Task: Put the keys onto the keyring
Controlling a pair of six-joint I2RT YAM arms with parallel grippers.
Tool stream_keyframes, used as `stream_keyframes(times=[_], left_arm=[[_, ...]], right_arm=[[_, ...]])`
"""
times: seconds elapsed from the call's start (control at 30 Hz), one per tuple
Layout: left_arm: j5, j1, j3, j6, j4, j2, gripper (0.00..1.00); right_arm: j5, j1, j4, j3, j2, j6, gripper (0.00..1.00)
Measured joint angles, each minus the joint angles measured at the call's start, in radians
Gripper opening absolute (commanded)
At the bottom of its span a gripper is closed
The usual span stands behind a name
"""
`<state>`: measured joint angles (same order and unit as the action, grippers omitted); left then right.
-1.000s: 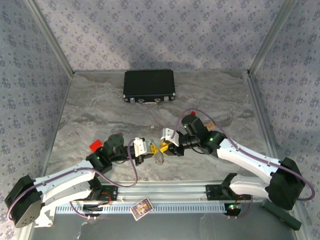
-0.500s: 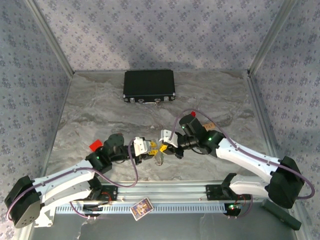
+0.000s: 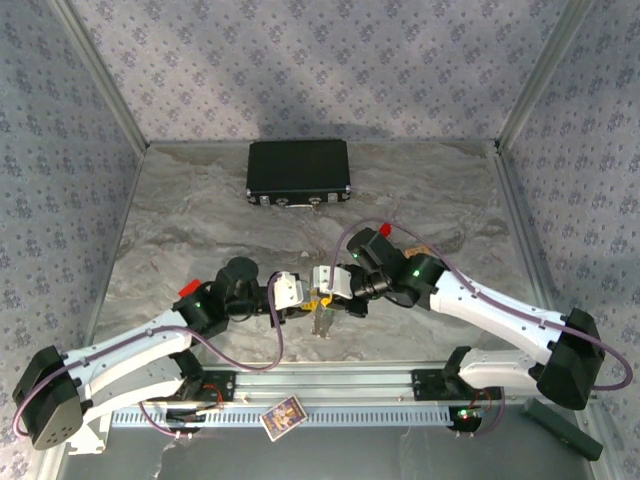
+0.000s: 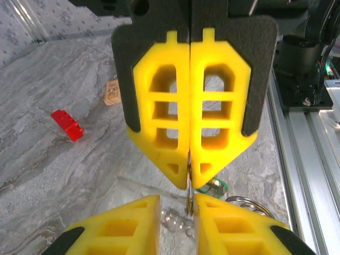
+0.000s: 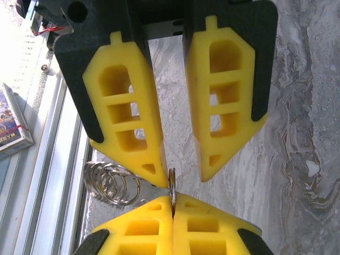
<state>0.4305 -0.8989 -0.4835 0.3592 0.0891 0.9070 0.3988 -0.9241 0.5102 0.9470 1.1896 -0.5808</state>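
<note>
**Two-gripper exchange at the near centre of the grey marbled table [image 3: 200,220].** The right gripper [image 4: 189,178], its yellow pads pressed together, pinched the rim of the thin silvery metal keyring [image 5: 171,187], which stood on edge between the two grippers. The left gripper [image 5: 181,178] faced it with pads slightly spread. It straddled the same ring, whose rim lay against one pad but was not clamped. A bunch of silvery wire coils [image 5: 111,183] hung just beside the pinch. A small green plastic key head [image 4: 215,186] showed close by them, and whether it was already threaded could not be told. A small red plastic piece [image 4: 66,125] lay well apart to the left.

To do this step well, the left pads would probably need to close squarely on the rim before the right gripper released. Otherwise the thin loop might twist or slip. The grip should also leave the ring's opening free to take a key.
</note>
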Motion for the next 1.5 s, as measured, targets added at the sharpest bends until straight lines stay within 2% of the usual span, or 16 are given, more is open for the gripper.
stream_keyframes(times=[0.17,0.37,0.4,0.5,0.67,0.8,0.93,1.5], left_arm=[[0.000,0.000,0.000,0.006,-0.011,0.000,0.19],[0.020,0.000,0.000,0.019,0.005,0.029,0.04],[0.023,0.000,0.000,0.019,0.007,0.031,0.02],[0.026,0.000,0.000,0.014,0.020,0.032,0.00],[0.026,0.000,0.063,-0.039,0.163,0.027,0.00],[0.026,0.000,0.169,-0.101,0.349,0.034,0.00],[0.019,0.000,0.199,-0.141,0.429,0.044,0.00],[0.026,0.000,0.238,-0.163,0.499,-0.023,0.00]], right_arm=[[-0.004,-0.005,0.000,0.000,0.000,0.000,0.00],[-0.012,-0.007,-0.005,0.000,0.000,0.000,0.00],[-0.015,-0.007,-0.005,0.000,0.000,0.001,0.02],[-0.006,0.003,-0.030,-0.021,-0.017,0.012,0.24],[0.080,0.064,-0.169,-0.160,-0.127,0.071,0.37],[0.126,0.088,-0.308,-0.280,-0.186,0.121,0.37],[0.146,0.091,-0.377,-0.292,-0.186,0.148,0.36],[0.229,0.121,-0.492,-0.316,-0.167,0.199,0.23]])
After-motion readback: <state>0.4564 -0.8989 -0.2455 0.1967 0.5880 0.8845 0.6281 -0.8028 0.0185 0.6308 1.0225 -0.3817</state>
